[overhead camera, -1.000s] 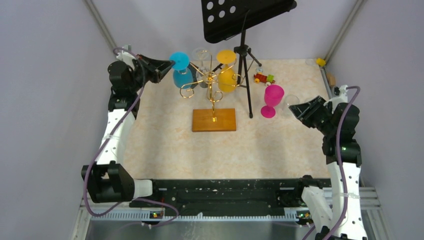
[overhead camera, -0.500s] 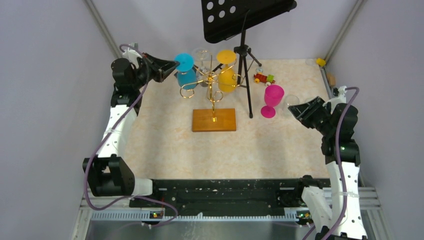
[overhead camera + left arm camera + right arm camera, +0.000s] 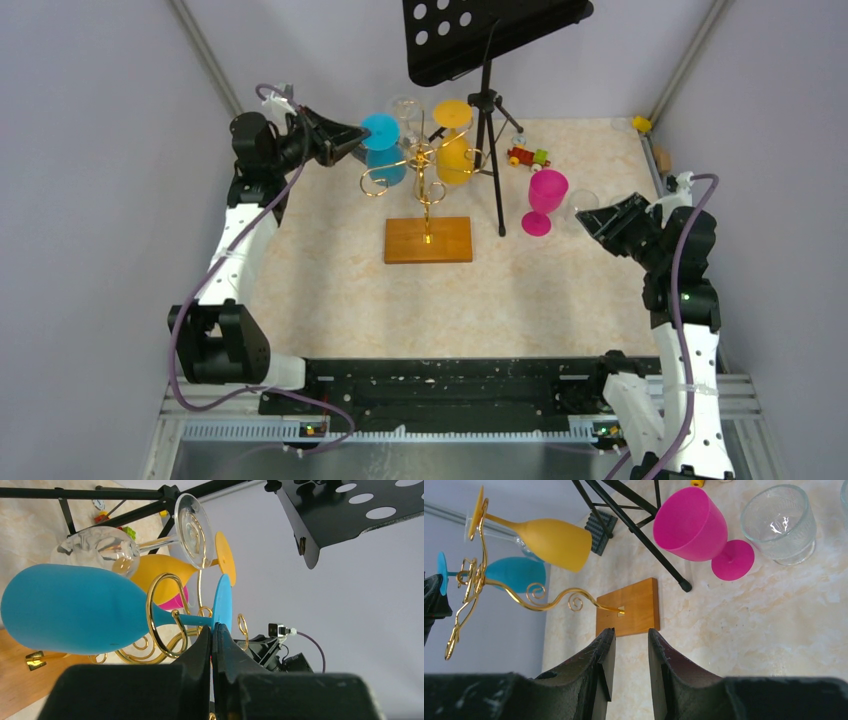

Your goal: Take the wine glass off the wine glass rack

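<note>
The gold wire wine glass rack (image 3: 425, 175) stands on its wooden base (image 3: 428, 240) mid-table. A blue wine glass (image 3: 384, 150) hangs upside down on its left arm, with a yellow glass (image 3: 453, 145) and a clear glass (image 3: 403, 110) on other arms. My left gripper (image 3: 362, 133) is shut on the rim of the blue glass's foot (image 3: 223, 602). In the left wrist view the blue stem passes through a gold ring (image 3: 165, 615). My right gripper (image 3: 592, 222) is open and empty at the right, and its wrist view shows the fingers (image 3: 606, 650) above the table.
A black music stand (image 3: 487, 120) stands just right of the rack, its tray overhead. A pink wine glass (image 3: 546, 198) and a clear tumbler (image 3: 583, 205) stand near my right gripper. A toy train (image 3: 527, 156) lies at the back. Walls close in both sides.
My left gripper has moved right toward the rack's stem, carrying the blue glass's foot with it. The right arm has not moved.
</note>
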`<state>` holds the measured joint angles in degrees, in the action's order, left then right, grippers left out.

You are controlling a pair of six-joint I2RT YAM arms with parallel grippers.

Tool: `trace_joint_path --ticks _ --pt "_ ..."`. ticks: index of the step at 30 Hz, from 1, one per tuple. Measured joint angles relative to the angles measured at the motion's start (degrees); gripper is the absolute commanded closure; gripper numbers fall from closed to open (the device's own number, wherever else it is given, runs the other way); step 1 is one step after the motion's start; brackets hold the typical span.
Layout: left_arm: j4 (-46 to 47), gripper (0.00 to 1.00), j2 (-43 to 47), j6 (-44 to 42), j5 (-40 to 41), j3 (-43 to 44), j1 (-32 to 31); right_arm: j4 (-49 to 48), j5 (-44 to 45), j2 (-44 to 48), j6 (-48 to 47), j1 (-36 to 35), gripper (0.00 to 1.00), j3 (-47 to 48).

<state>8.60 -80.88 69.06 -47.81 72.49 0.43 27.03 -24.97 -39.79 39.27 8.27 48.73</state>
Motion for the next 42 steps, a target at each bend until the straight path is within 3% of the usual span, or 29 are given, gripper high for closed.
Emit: trace_joint_path --ticks 8,16,28,36,42 --pt "-1.09 1.0 4.07 -0.59 -0.39 -2.43 0.0 0.02 -0.17 0.2 0.0 0.0 0.65 0.0" --pt "-10.54 1.0 12.2 -7.8 3.56 -2.97 -0.07 -0.24 -1.64 2.08 0.07 0.0 0.37 -0.02" --pt "-27.69 1.0 21.44 -17.92 14.51 -2.1 -0.11 -5.05 -10.43 6.19 -0.17 0.0 0.27 -1.25" --pt "-29.27 1.0 33.81 -14.21 14.43 -2.1 -0.09 -12.09 -21.44 9.38 4.31 0.0 0.23 -3.72" --pt "-17.64 1.0 38.77 -3.87 6.82 -4.74 -0.37 -22.38 -28.61 12.57 12.31 0.0 0.19 -5.53"
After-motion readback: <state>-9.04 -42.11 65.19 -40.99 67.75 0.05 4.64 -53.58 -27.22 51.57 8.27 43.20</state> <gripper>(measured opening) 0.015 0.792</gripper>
